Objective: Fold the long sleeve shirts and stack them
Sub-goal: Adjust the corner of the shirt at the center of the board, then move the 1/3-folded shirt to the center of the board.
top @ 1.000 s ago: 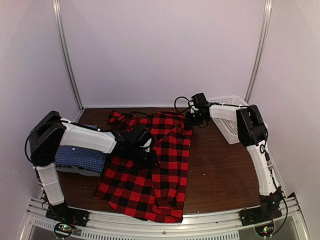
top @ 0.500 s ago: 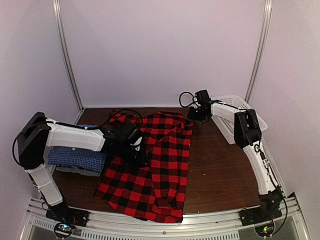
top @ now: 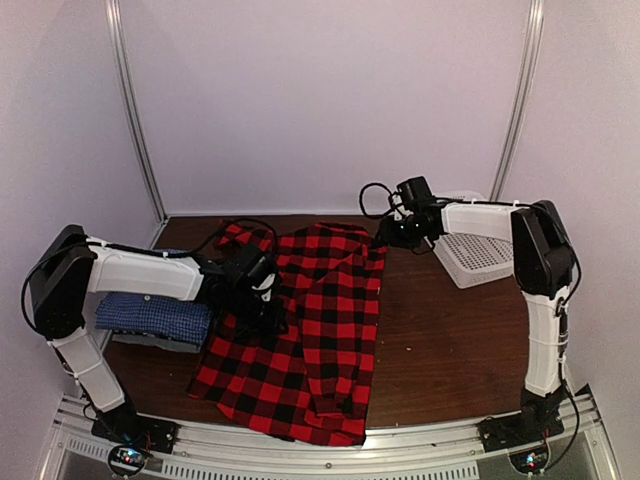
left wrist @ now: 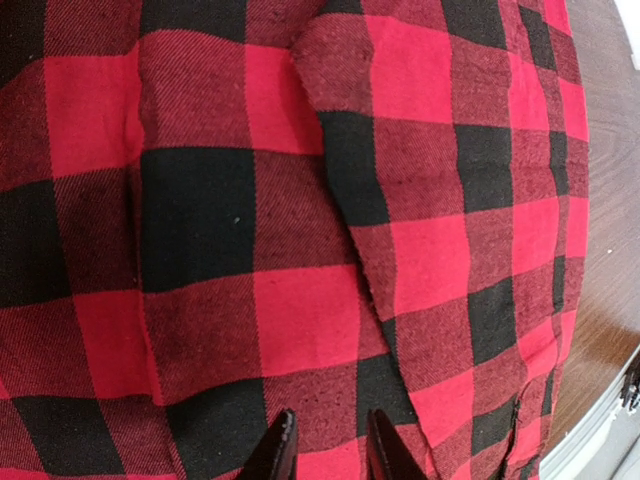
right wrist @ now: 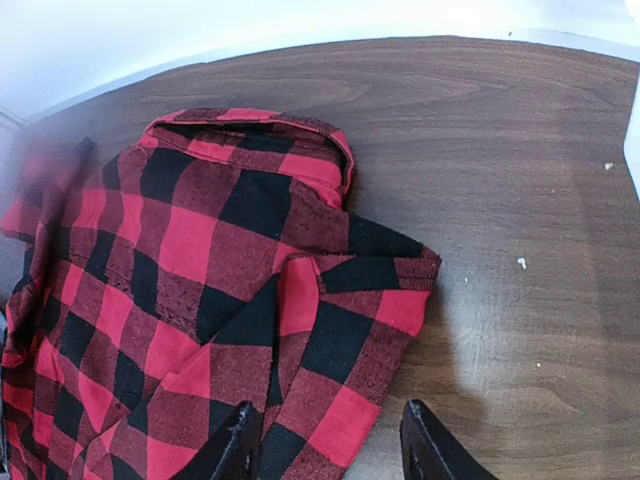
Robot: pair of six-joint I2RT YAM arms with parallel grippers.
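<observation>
Right arm's elbow has swung outward since the earlier frame; left arm has pulled back slightly. Plaid shirt (top: pixel 325 320) lies spread on the table (top: pixel 440 340), beside the folded blue shirt (top: pixel 155 318). Right gripper (right wrist: pixel 330 412) is about half open over the far corner, holding nothing. Left gripper (left wrist: pixel 330 440) is barely parted above mid-cloth, also holding nothing. The fabric looks soft, light and floppy, so it is probably best pinched at hem corners or the collar edge.

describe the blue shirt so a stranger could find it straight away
Start at the dark wooden table's left edge, beside the spread red-and-black plaid shirt. There, under the left arm, lies the blue fine-checked shirt: the only folded, compact bundle, resting on a grey cloth.
</observation>
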